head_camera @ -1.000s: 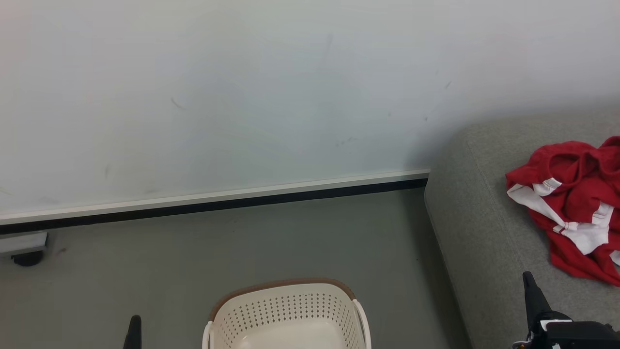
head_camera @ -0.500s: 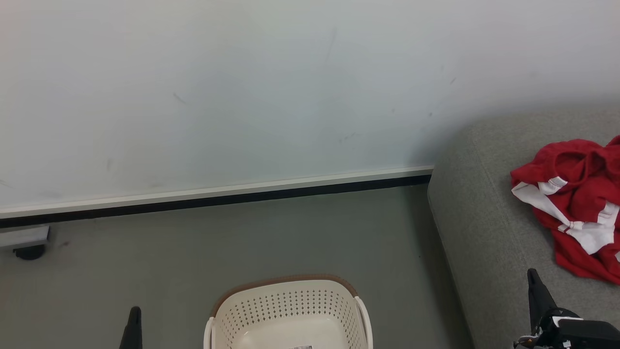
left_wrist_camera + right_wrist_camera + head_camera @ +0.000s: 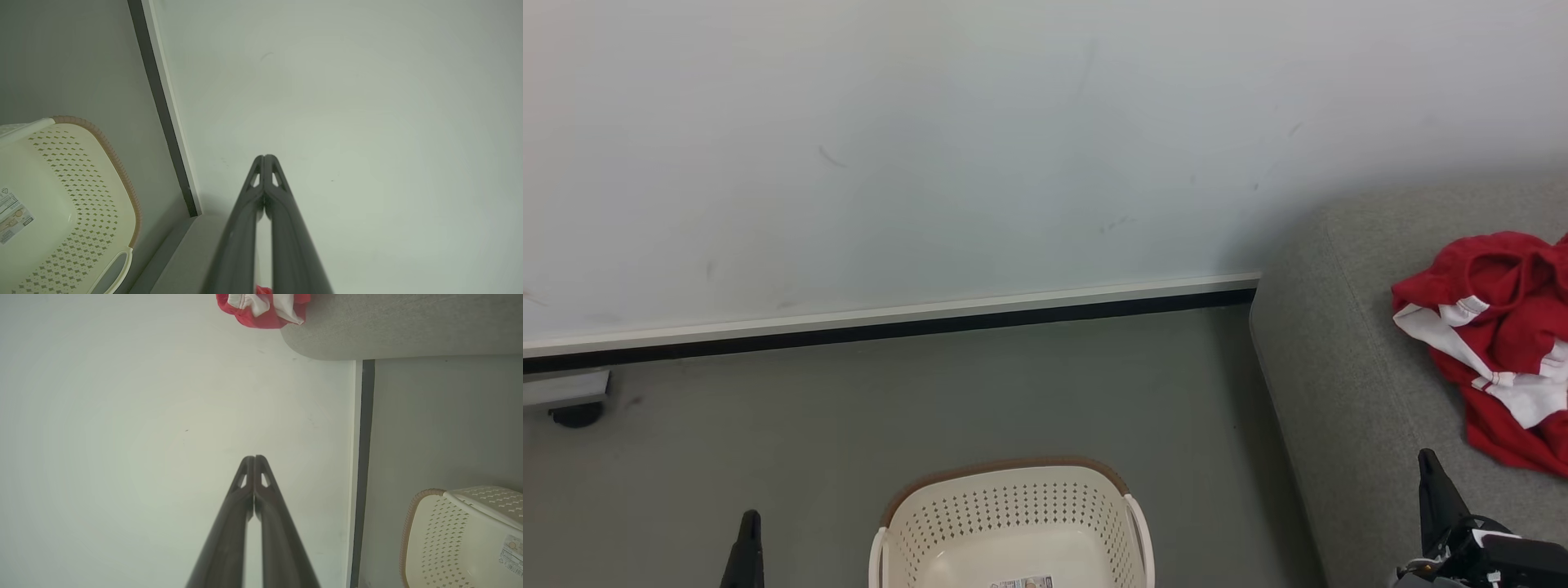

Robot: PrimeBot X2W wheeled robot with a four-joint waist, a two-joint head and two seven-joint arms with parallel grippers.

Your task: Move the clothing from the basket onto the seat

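Left end effector (image 3: 750, 523) closed beside upright basket (image 3: 1013, 506).

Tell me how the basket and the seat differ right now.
The basket is cream perforated plastic with a brown rim; the seat is grey woven fabric. The basket's visible part holds just a label; the seat carries the red and white clothing. The basket sits on the floor; the seat rises above it. Both have rounded corners.

The head camera tips slightly downward. More of the rectangular cream perforated plastic basket (image 3: 1013, 513) shows, its small label (image 3: 1021, 582) included.
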